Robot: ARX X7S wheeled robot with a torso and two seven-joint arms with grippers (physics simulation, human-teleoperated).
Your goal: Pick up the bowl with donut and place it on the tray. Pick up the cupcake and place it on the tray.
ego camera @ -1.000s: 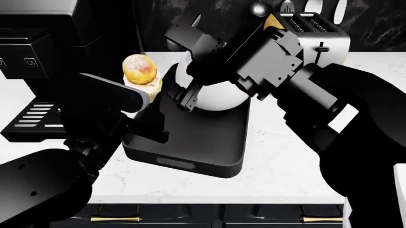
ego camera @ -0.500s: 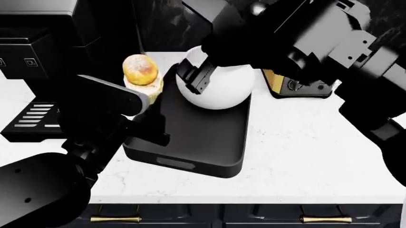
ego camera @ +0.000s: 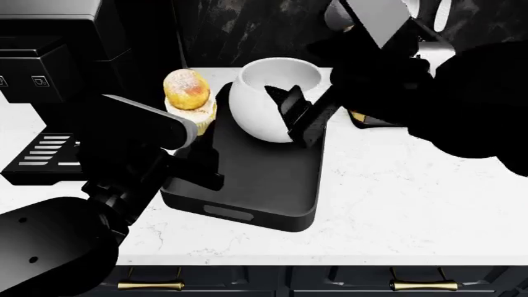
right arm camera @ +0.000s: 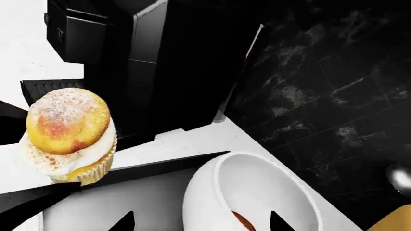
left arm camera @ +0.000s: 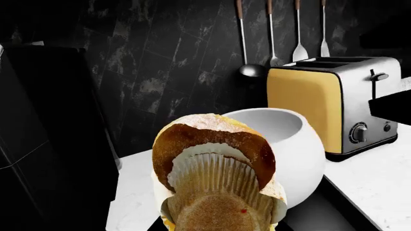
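The white bowl (ego camera: 268, 93) stands at the far end of the black tray (ego camera: 247, 185). A sliver of the brown donut (right arm camera: 241, 221) shows inside the bowl (right arm camera: 257, 197). My right gripper (ego camera: 298, 116) is open at the bowl's near-right side. In the right wrist view its fingertips (right arm camera: 126, 222) stand on either side of the bowl wall without closing on it. My left gripper (ego camera: 195, 122) is shut on the cupcake (ego camera: 188, 91), held raised over the tray's far-left edge. The cupcake (left arm camera: 215, 187) fills the lower middle of the left wrist view and hides the fingers there.
A black coffee machine (ego camera: 58, 68) stands at the left, close behind the cupcake. A yellow and steel toaster (left arm camera: 334, 103) stands right of the bowl, with utensils (left arm camera: 270, 33) hanging on the dark wall. White counter (ego camera: 396, 198) lies right of the tray.
The right gripper has let go of the bowl and drawn back toward its near-right side, uncovering the bowl's mouth. The left arm and cupcake have barely moved.
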